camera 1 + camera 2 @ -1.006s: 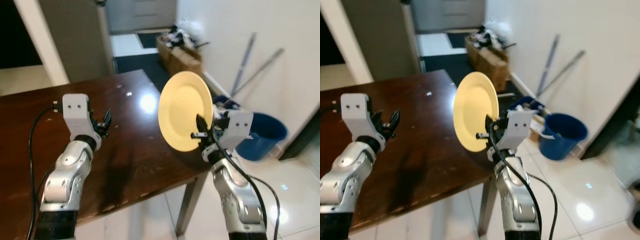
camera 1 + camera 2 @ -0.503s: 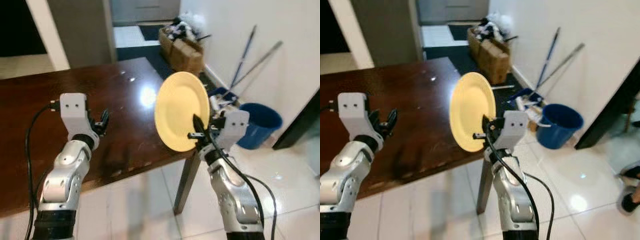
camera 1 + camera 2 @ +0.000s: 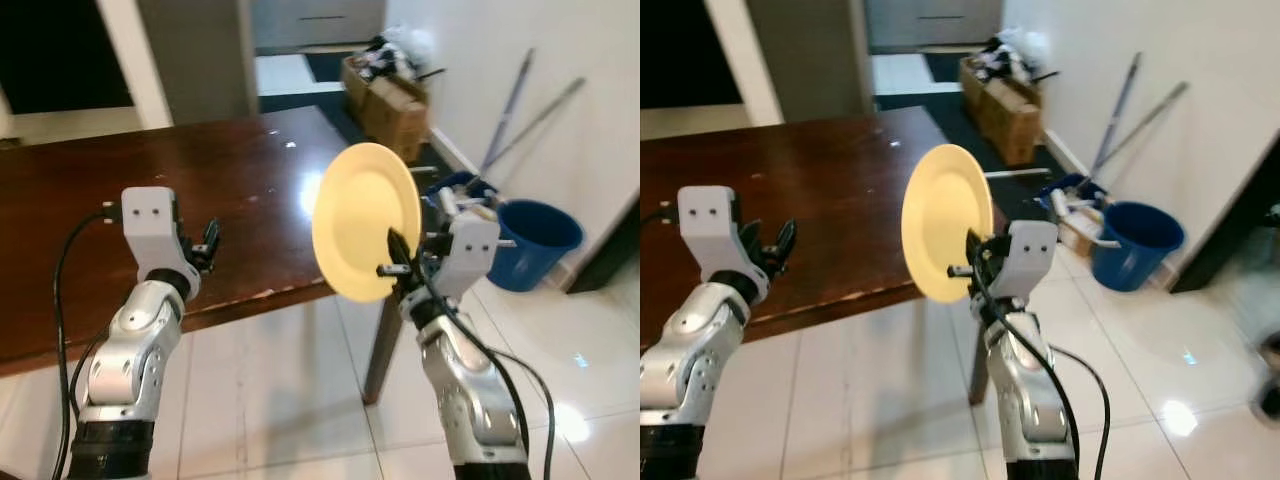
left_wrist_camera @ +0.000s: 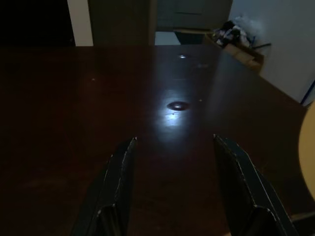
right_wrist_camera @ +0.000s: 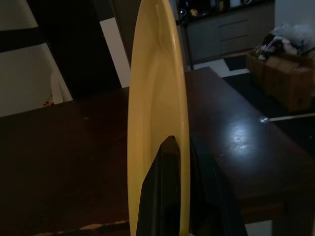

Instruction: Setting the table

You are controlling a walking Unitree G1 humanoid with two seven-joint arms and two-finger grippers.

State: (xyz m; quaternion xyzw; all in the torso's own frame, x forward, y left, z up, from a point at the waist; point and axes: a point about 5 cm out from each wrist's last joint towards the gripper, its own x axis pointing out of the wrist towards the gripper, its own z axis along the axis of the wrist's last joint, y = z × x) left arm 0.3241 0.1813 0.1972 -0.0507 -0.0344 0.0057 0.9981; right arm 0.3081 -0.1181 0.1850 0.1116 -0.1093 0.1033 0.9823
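The right hand (image 3: 398, 262) pinches the lower rim of a yellow plate (image 3: 362, 218) between its closed black fingers, holding the plate upright on edge in the air, beside the near right corner of the dark wooden table (image 3: 120, 210). The left hand (image 3: 208, 243) is raised at the table's near edge, fingers spread apart and holding nothing. Beyond the table, a blue bucket (image 3: 537, 241), leaning mop handles (image 3: 525, 105) and cardboard boxes (image 3: 392, 100) sit along the white wall. The plate appears in transit; next it likely needs carrying away from this table, still held upright.
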